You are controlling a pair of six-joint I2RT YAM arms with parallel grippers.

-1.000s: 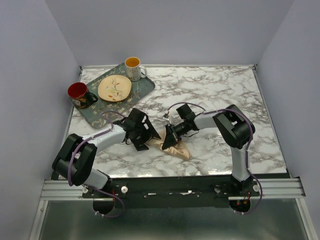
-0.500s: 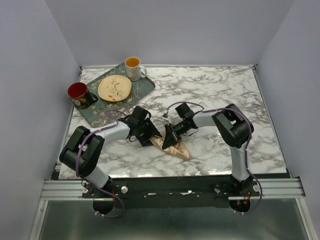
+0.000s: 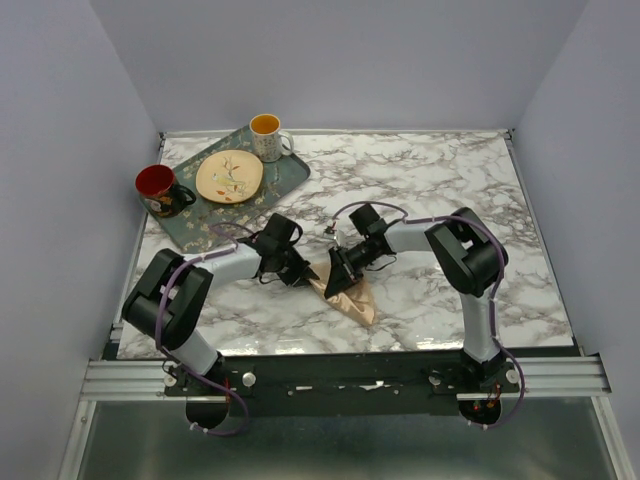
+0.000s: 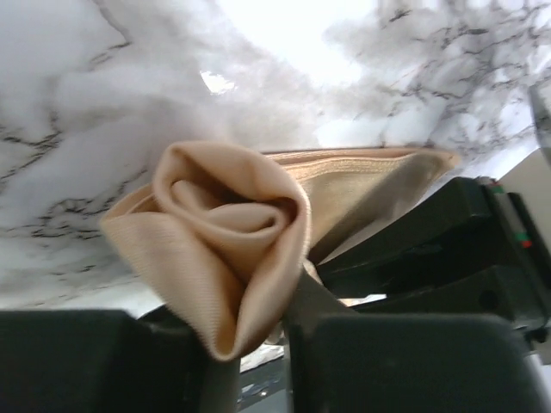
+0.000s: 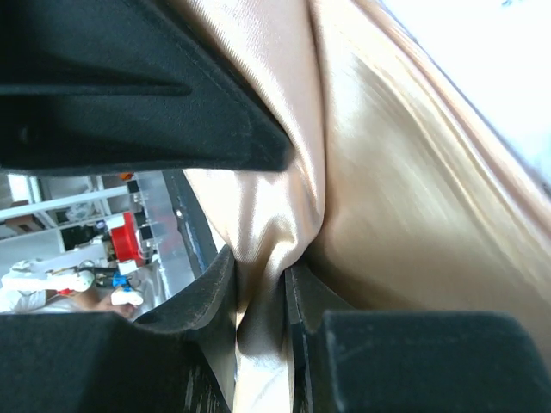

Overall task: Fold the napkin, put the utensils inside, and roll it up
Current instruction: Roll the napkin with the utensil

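Napkin (image 3: 354, 298) on table (image 3: 450, 190) — tray (image 3: 294, 166) behind it, leftward.

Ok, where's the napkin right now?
In the top view the napkin sits near the front centre of the table, held between the left gripper and the right gripper, with the tray far left.

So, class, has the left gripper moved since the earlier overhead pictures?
Yes. The left gripper has shifted only slightly and closed on the napkin.
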